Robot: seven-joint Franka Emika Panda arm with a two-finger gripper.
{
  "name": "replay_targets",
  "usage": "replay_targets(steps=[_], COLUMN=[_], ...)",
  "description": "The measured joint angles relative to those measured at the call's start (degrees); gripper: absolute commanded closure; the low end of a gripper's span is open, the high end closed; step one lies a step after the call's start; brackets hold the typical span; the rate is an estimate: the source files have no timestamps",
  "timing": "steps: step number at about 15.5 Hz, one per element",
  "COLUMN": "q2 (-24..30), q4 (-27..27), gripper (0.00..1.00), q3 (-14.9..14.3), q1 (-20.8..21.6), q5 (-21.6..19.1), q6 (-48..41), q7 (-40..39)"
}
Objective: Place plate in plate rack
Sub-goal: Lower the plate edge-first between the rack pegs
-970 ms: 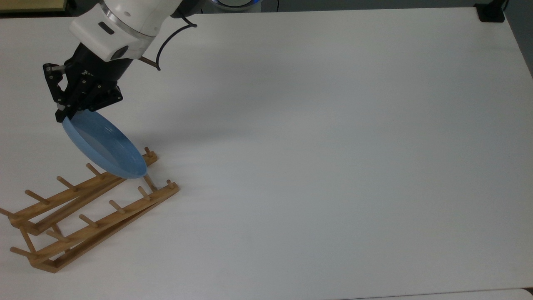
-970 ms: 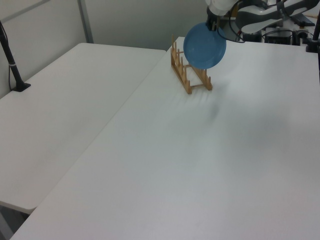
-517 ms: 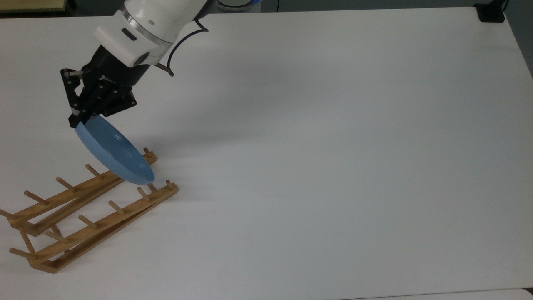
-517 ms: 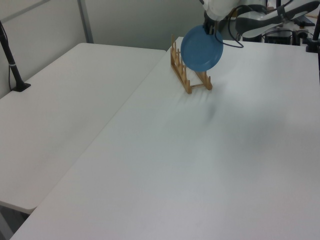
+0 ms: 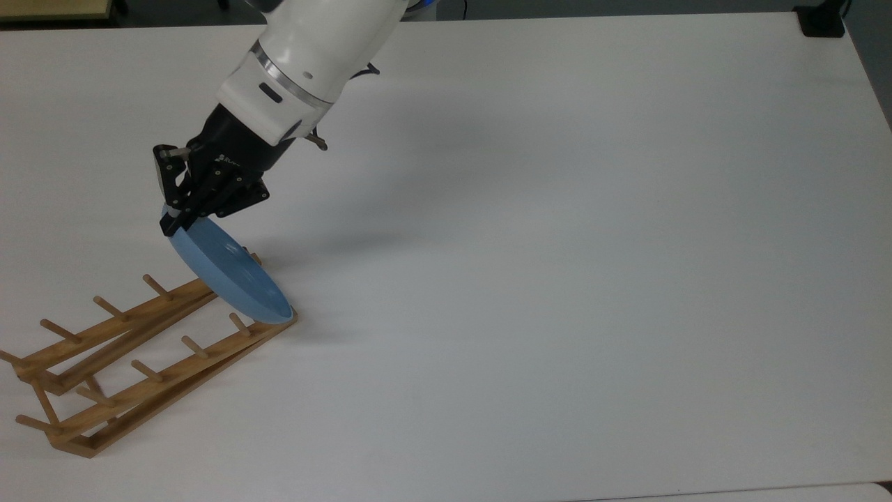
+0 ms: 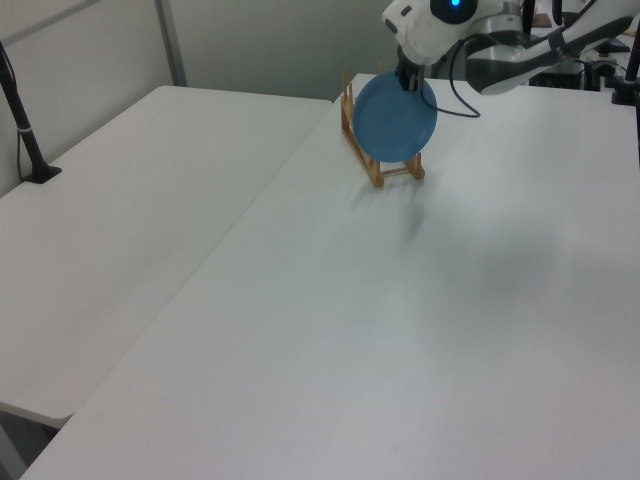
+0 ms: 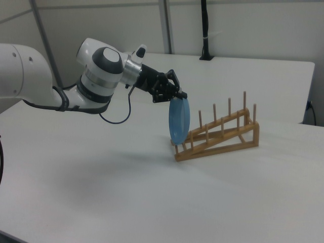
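The light-blue plate hangs nearly on edge, gripped at its upper rim by my black gripper, which is shut on it. Its lower rim sits over the near end of the wooden plate rack, at the last pegs on the top view's right. In the right view the plate stands upright just in front of the rack's low end. I cannot tell whether the rim touches the rack.
The white table stretches wide to the top view's right of the rack. A black post base stands at the far right corner. A second white table adjoins in the left view, with a black stand on it.
The arm has carried the plate toward the top view's right and lower. The plate has turned more on edge and now covers the rack's end pegs.
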State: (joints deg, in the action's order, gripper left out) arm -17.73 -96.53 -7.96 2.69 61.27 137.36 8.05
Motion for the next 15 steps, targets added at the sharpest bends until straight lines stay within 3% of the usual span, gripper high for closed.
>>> replay_targets(steps=[9,15], q2=[-0.1,0.0], q4=[0.5,0.6], gripper=[1.00,1.00], q3=[0.0,1.1], q1=[0.0,1.2], q5=[2.1,7.4], q6=[-0.2,-6.1], q7=[2.8,6.7])
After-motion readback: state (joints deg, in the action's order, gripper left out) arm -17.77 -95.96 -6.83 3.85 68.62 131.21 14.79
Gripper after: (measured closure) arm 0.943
